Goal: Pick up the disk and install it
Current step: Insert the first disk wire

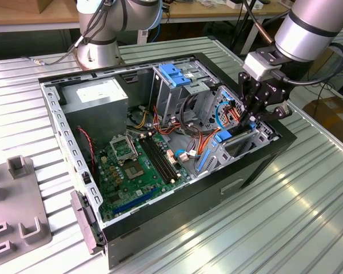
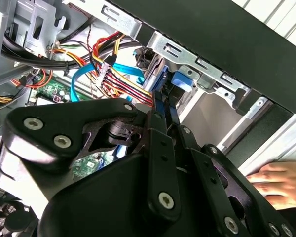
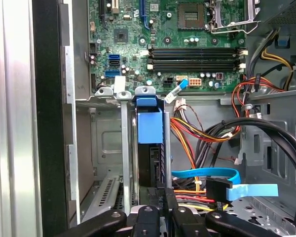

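Note:
The disk (image 3: 150, 158) stands on edge in a narrow metal bay at the case's front corner, its blue rail (image 3: 149, 126) towards the motherboard. In the exterior view the disk's blue end (image 1: 223, 136) shows low in the case on the exterior view's right, under my gripper (image 1: 252, 118). The gripper (image 3: 159, 201) reaches down into the case, and its black fingers (image 2: 160, 116) are pressed together on the disk's thin dark edge. The blue rail end (image 2: 183, 79) shows just beyond the fingertips.
The open computer case (image 1: 257, 165) lies on a ribbed metal table. Inside are the motherboard (image 1: 137, 165), a grey power-supply box (image 1: 97, 94), a drive cage with blue top (image 1: 174, 74) and bundled cables (image 3: 202, 133). A person's hand (image 2: 276, 177) rests outside the case. A second arm's base (image 1: 97, 51) stands behind.

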Controlling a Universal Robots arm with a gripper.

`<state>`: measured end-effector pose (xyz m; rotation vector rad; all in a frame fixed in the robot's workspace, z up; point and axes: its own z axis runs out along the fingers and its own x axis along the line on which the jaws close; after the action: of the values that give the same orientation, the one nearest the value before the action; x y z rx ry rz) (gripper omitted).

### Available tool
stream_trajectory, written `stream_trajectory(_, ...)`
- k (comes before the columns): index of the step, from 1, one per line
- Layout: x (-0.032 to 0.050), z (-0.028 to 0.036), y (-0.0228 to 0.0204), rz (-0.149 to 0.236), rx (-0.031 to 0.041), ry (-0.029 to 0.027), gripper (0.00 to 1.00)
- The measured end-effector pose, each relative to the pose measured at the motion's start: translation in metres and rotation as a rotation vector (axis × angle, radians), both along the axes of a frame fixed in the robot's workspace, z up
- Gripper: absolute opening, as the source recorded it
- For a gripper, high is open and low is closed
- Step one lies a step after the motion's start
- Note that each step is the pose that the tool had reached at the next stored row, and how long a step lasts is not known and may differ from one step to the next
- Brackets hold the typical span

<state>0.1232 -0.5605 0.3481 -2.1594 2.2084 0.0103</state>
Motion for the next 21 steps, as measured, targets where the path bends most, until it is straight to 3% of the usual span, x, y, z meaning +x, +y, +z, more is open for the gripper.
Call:
stream_trajectory(12, 0.0, -0.0002, 0.0016, 0.0, 0.0007, 0.0, 0.16)
stream_trajectory(21, 0.0, -0.0045, 0.0016, 0.0, 0.0004, 0.0005, 0.16)
